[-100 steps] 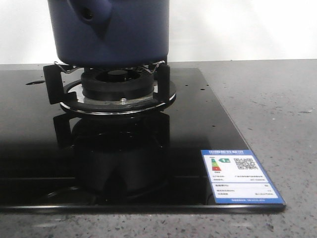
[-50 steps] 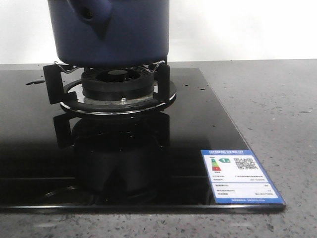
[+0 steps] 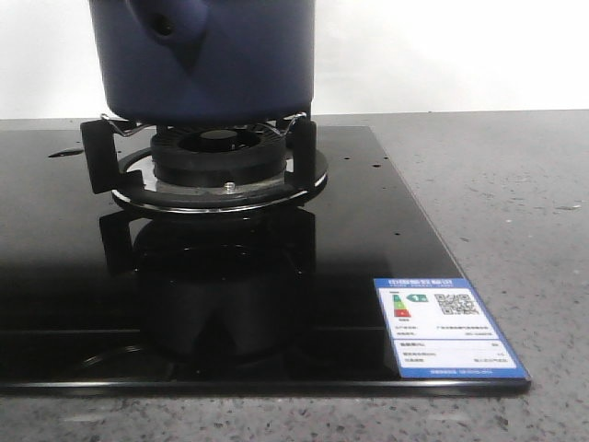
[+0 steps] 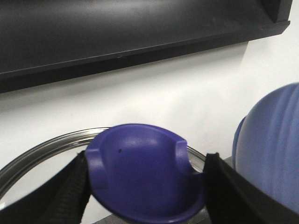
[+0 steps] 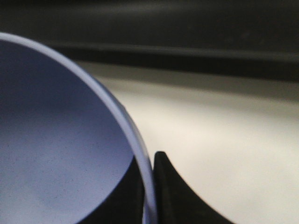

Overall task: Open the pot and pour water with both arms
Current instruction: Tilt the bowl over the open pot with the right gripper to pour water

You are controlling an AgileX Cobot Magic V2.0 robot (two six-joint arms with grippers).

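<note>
The pot sat on the burner of a black glass hob, its upper part cut off by the frame and its side tube toward the camera's left. In the left wrist view the left gripper was clamped on a purple knob, both fingers pressing its sides, with a glass lid rim curving behind it, so the lid looked to be in that arm's hold. A pale blue rounded shape beside it was too blurred to name. In the right wrist view a bowl rim stood between the right gripper's dark fingers, which seemed pinched on it, though the blur left some doubt. To do this step well, the lid should go straight up and well aside, and the bowl stay level until over the pot. Neither arm showed in the front view, so where lid and bowl were relative to the pot could not be told.
</note>
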